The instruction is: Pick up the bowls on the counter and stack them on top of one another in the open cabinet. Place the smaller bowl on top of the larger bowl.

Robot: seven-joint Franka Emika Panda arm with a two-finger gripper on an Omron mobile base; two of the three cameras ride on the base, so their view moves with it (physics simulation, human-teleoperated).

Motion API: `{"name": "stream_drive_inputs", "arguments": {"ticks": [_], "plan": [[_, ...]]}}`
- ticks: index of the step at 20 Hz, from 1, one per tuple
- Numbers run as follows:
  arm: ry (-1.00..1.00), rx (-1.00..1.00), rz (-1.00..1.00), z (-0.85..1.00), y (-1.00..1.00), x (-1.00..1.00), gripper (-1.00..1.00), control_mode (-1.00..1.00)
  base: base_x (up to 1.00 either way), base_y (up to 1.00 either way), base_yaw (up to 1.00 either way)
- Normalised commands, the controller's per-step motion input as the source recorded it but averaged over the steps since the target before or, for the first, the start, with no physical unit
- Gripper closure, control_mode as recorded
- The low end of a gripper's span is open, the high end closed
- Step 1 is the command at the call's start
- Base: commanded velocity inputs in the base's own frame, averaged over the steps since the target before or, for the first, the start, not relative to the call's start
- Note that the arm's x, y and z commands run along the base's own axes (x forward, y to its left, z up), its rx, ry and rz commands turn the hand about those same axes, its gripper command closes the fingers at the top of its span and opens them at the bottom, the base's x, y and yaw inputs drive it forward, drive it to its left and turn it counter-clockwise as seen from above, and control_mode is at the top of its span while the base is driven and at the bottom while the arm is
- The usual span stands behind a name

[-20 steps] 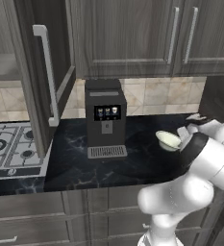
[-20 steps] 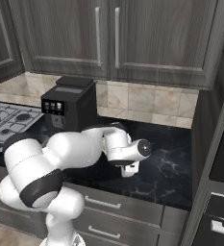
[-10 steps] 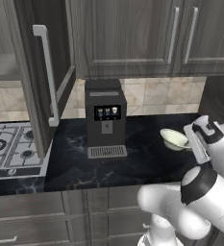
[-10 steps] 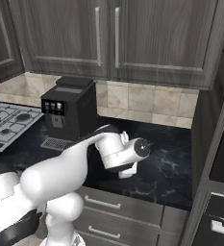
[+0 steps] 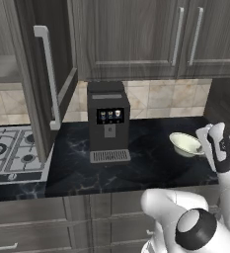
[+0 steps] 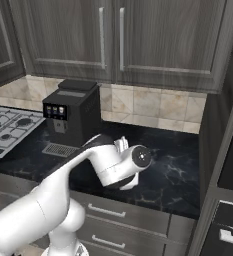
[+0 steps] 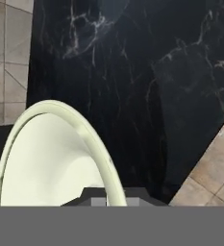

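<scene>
The smaller bowl (image 5: 185, 143), shallow and plain cream, hangs just over the black counter (image 5: 151, 165) at the right, and my gripper (image 5: 202, 148) is shut on its right rim. In the hand view the bowl (image 7: 46, 163) is tilted and close, with its rim pinched between my fingertips (image 7: 100, 198) at the bottom. The open cabinet (image 5: 5, 69) is at the upper left, its door (image 5: 55, 74) with the long silver bar handle swung out. The larger bowl is out of view.
A black coffee machine (image 5: 108, 123) stands mid-counter between the bowl and the cabinet, also seen as the coffee machine (image 6: 70, 117). A steel gas hob (image 5: 10, 150) lies under the open cabinet. Closed double-door cabinets (image 5: 151, 34) hang above. A dark tall unit (image 6: 223, 150) bounds the counter on the right.
My gripper, still shut on the smaller bowl, has carried it a little to the right over the counter, and the arm's elbow has swung forward and lower.
</scene>
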Motion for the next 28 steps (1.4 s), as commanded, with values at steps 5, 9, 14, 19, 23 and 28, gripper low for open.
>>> {"name": "stream_drive_inputs", "arguments": {"ticks": [5,9,14,19,23,28], "plan": [[-0.01,-0.08,0.04,0.36,0.12,-0.47,1.0,-1.0,0.0,0.0,0.0],[0.0,-0.1,0.05,0.42,0.05,-0.47,1.0,-1.0,0.0,0.0,0.0],[0.0,-0.09,0.06,0.44,0.01,-0.47,1.0,-1.0,0.0,0.0,0.0],[0.0,-0.08,0.06,0.39,0.0,-0.35,1.0,-1.0,0.0,0.0,0.0],[0.01,-0.05,0.04,0.4,0.01,-0.33,1.0,-1.0,0.0,0.0,0.0],[0.0,-0.02,0.03,0.39,0.0,-0.32,1.0,-1.0,0.0,0.0,0.0]]}}
